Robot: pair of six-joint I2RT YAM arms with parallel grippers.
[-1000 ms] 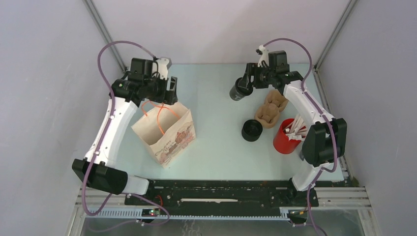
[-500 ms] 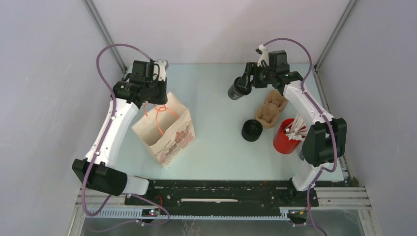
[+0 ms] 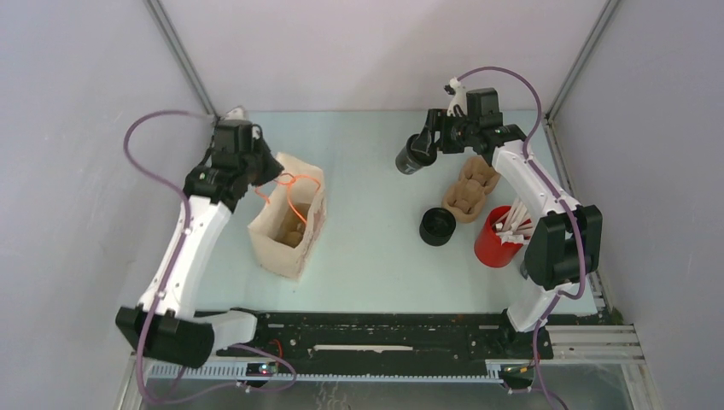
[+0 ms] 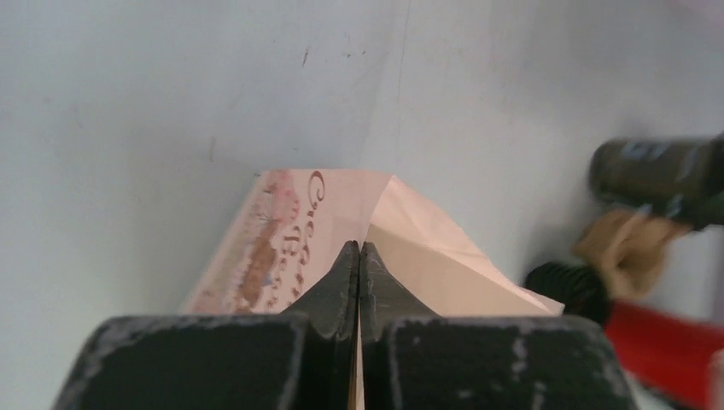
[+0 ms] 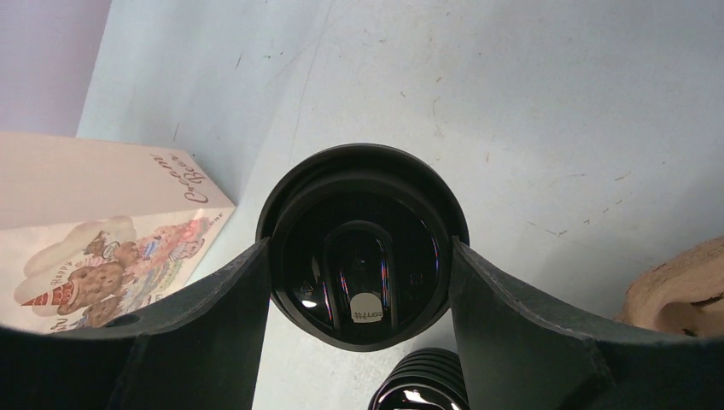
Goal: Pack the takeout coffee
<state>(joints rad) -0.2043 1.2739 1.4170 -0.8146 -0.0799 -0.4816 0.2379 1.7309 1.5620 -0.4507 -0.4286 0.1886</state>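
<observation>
The takeout coffee (image 3: 414, 158), a black lidded cup, hangs tilted above the table's far middle. My right gripper (image 3: 427, 147) is shut on its sides, and in the right wrist view the cup (image 5: 363, 248) sits between the two fingers (image 5: 205, 316) of the gripper (image 5: 360, 249). A second black ribbed cup (image 3: 437, 226) stands on the table. The printed paper bag (image 3: 290, 224) stands open at the left. My left gripper (image 3: 263, 173) is shut on its top edge. In the left wrist view its jaws (image 4: 359, 249) pinch the paper of the bag (image 4: 282, 248).
A brown pulp cup carrier (image 3: 470, 192) lies right of centre. A red cup (image 3: 495, 239) of white sticks stands beside the right arm. The bag's orange handles (image 3: 294, 184) hang over its mouth. Grey walls close in on the back and on both sides.
My left gripper shut on the bag's top edge and pulled left, turning the bag and spreading its mouth. The right gripper with the cup stayed in place.
</observation>
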